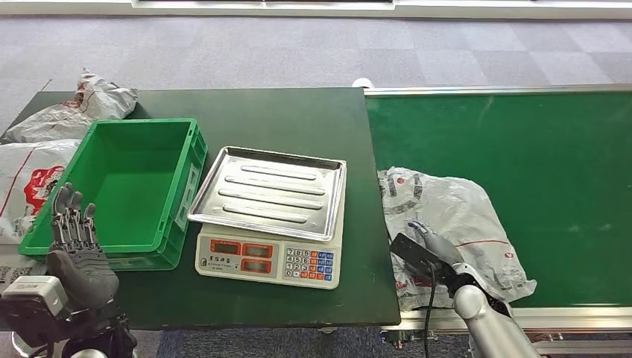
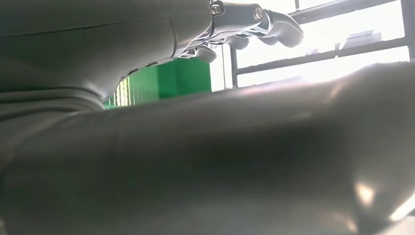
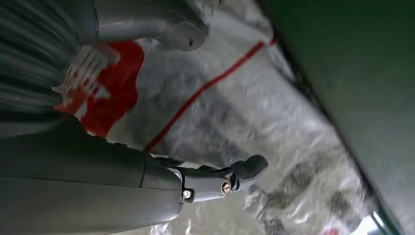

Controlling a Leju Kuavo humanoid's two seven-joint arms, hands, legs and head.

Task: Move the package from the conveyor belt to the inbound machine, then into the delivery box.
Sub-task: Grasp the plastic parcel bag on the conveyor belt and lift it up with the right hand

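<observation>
A crumpled white plastic package (image 1: 456,212) with red and grey print lies on the green conveyor belt (image 1: 522,142), near its front left corner. My right hand (image 1: 431,252) is over the package's near edge. In the right wrist view its thumb (image 3: 166,24) and fingers (image 3: 220,178) are spread apart above the package (image 3: 274,98), gripping nothing. The inbound machine is a white scale (image 1: 268,261) with a steel tray (image 1: 268,192) on the dark table. Left of it stands the empty green delivery box (image 1: 188,168). My left hand (image 1: 74,242) is raised at the box's front left corner, fingers apart and empty.
Other white packages (image 1: 82,108) lie behind and to the left of the green box, one with red print (image 1: 26,179). The conveyor's metal rail (image 1: 522,317) runs along its front edge. The box's green wall (image 2: 161,81) shows in the left wrist view.
</observation>
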